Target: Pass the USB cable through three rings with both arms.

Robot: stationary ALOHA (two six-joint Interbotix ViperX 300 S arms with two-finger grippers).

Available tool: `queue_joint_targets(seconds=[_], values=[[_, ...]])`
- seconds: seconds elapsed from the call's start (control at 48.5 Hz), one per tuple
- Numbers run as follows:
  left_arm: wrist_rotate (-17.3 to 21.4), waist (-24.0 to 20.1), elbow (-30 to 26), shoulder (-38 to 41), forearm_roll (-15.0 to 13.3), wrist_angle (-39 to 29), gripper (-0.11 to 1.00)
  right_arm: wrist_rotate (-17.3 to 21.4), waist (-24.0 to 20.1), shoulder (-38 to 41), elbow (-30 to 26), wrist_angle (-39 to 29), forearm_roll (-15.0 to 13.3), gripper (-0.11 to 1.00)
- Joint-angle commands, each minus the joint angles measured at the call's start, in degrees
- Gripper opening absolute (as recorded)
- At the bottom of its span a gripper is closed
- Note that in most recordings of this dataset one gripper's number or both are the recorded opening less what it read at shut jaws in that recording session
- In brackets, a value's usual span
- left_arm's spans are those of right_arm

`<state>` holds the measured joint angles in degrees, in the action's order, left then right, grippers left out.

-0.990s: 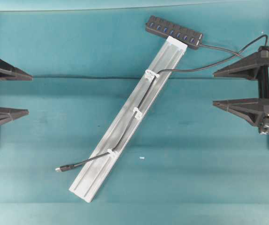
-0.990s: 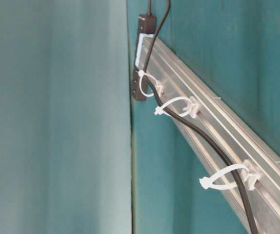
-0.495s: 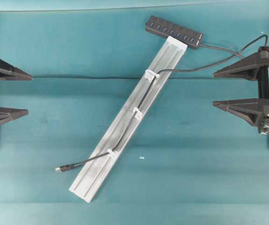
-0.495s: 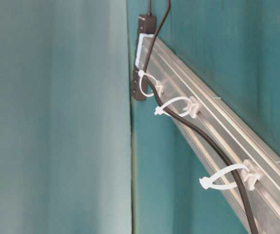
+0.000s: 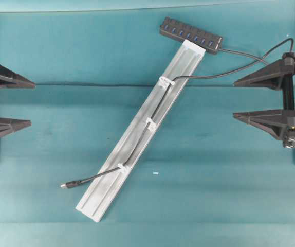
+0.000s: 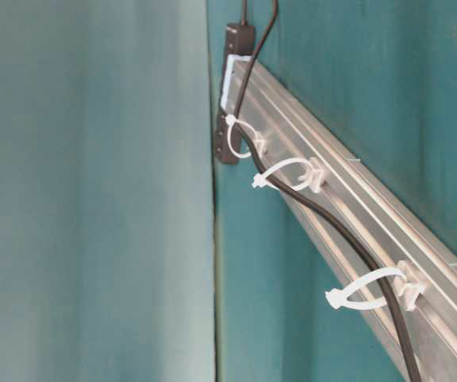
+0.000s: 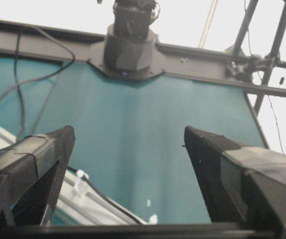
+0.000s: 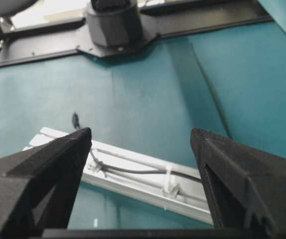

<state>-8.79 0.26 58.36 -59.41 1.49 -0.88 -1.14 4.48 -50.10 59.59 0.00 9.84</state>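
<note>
The black USB cable [image 5: 93,178] lies along the silver rail [image 5: 100,201] and runs through all three white rings [image 5: 164,81] [image 5: 150,123] [image 5: 121,167]. Its plug [image 5: 65,186] rests on the mat left of the rail's lower end. The table-level view shows the cable [image 6: 332,227] inside the loops [image 6: 240,137] [image 6: 288,173] [image 6: 368,290]. My left gripper [image 5: 32,103] [image 7: 129,130] is open at the left edge, far from the rail. At the right edge my right gripper [image 5: 234,98] [image 8: 140,131] is open too, empty, with the cable [image 8: 133,171] and two rings [image 8: 170,181] [image 8: 94,164] beyond it.
A black multi-port hub [image 5: 191,35] with blue sockets sits at the rail's top end, and its cord trails off to the right past my right gripper. A tiny white scrap [image 5: 155,173] lies on the teal mat right of the rail.
</note>
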Motion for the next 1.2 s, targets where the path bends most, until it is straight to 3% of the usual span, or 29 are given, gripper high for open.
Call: queue_joint_targets(seconds=[0.0, 1.175], values=[[0.0, -0.09, -0.79, 0.7, 0.09, 0.62, 0.97, 0.44, -0.09, 0.44, -0.18, -0.44, 0.09, 0.86], [-0.35, -0.09, -0.79, 0.88, 0.18, 0.88, 0.97, -0.18, 0.88, 0.62, -0.18, -0.88, -0.35, 0.86]])
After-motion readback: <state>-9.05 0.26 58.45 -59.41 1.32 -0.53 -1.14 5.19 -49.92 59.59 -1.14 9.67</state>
